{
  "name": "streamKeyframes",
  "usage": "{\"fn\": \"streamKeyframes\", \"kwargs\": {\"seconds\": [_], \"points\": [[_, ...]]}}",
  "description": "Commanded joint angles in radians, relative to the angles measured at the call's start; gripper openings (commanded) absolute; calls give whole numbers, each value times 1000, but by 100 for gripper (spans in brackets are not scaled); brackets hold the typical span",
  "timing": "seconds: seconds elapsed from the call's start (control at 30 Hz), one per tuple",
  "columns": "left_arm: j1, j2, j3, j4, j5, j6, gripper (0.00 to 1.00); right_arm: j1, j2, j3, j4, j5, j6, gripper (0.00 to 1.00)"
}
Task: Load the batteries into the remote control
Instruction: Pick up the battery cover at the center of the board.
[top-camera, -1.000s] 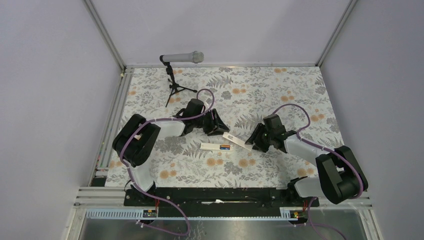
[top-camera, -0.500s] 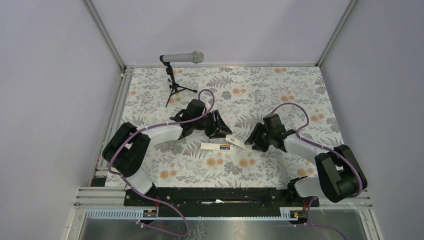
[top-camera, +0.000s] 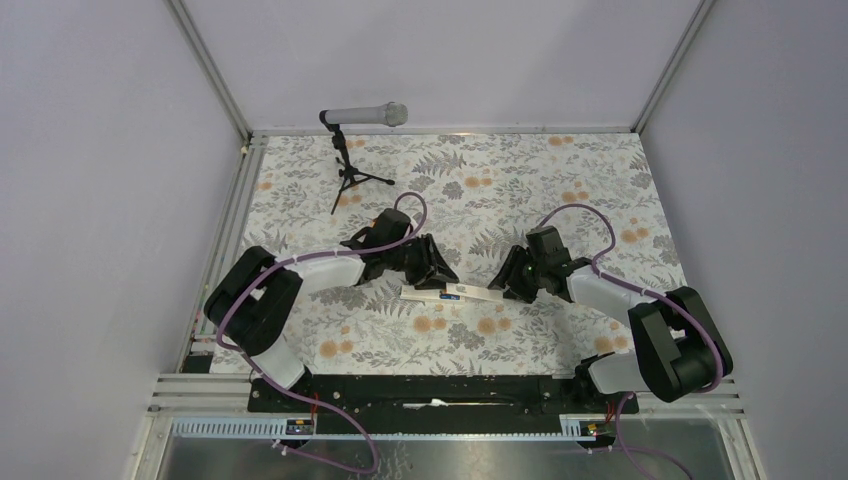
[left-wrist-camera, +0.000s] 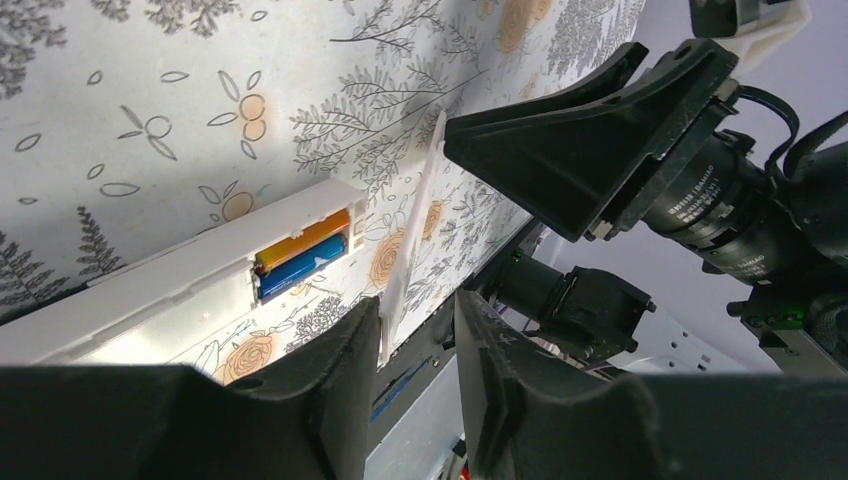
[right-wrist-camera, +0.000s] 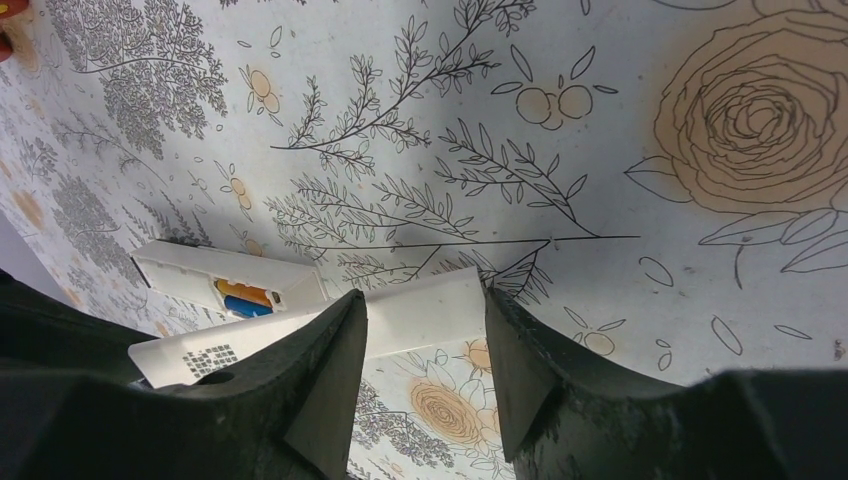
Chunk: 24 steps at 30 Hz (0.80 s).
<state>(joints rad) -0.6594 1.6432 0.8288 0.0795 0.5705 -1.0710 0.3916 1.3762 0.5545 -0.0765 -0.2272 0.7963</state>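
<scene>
The white remote control (top-camera: 420, 293) lies back-up on the floral table, with the orange battery (left-wrist-camera: 300, 240) and the blue battery (left-wrist-camera: 300, 270) side by side in its open bay (top-camera: 450, 294). My right gripper (top-camera: 502, 290) is half open at the end of the flat white back cover (top-camera: 480, 293). The cover is tilted, its far end over the remote's battery end; this shows in the right wrist view (right-wrist-camera: 420, 310). My left gripper (top-camera: 443, 278) hovers over the bay, slightly open and empty. In the left wrist view the cover (left-wrist-camera: 415, 220) runs edge-on beside one fingertip (left-wrist-camera: 365, 315).
A grey microphone (top-camera: 365, 115) on a black tripod (top-camera: 350, 180) stands at the back left. Metal rails (top-camera: 225, 240) edge the table on the left. An orange-red object (right-wrist-camera: 8, 12) just shows at the top left corner of the right wrist view.
My left gripper has moved over to the remote's battery end. My right gripper has stayed where it was.
</scene>
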Motion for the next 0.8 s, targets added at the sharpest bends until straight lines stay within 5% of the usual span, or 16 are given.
{"fn": "streamKeyframes", "kwargs": {"seconds": [0.0, 0.2, 0.37, 0.53, 0.77], "points": [[-37, -6, -19, 123, -10, -50, 32, 18, 53, -38, -31, -15, -10, 54], [-36, -38, -46, 207, -40, -98, 20, 17, 35, -50, -28, -18, 9, 52], [-37, -43, -48, 207, -43, -95, 0, 16, 19, -53, -21, -25, 26, 51], [-37, -53, -47, 191, -24, -68, 0, 17, -11, -51, -20, -34, 29, 52], [-32, -100, -19, 62, -27, 50, 0, 16, -119, -40, -26, -54, 10, 79]]}}
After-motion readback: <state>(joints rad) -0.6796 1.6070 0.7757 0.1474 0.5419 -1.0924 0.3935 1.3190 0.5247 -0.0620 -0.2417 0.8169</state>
